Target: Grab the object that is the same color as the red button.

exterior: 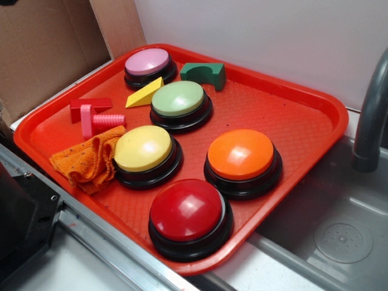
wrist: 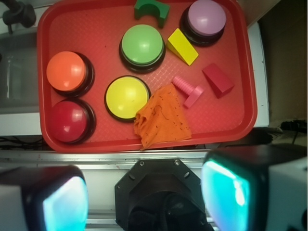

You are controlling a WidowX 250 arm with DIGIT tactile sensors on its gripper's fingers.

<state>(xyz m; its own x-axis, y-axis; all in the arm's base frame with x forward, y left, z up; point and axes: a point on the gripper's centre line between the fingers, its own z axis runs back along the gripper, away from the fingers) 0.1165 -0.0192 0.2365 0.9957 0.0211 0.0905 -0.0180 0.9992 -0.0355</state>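
The red button (exterior: 188,212) (wrist: 69,120) has a glossy dark-red dome on a black base and sits at the near edge of the red tray (exterior: 291,106) (wrist: 96,29). The object, a small angular red block (exterior: 90,107) (wrist: 218,80), lies at the tray's left side in the exterior view, partly behind a pink bolt-shaped piece (exterior: 100,120) (wrist: 188,90). My gripper (wrist: 144,195) hangs high above the robot base, off the tray's near side, open with nothing between its fingers. The exterior view does not show it.
Orange (exterior: 242,156), yellow (exterior: 144,150), green (exterior: 179,100) and pink (exterior: 148,63) buttons share the tray with a yellow wedge (exterior: 144,94), a green arch block (exterior: 204,73) and an orange cloth (exterior: 90,160). A sink with faucet (exterior: 370,115) lies to the right, cardboard behind.
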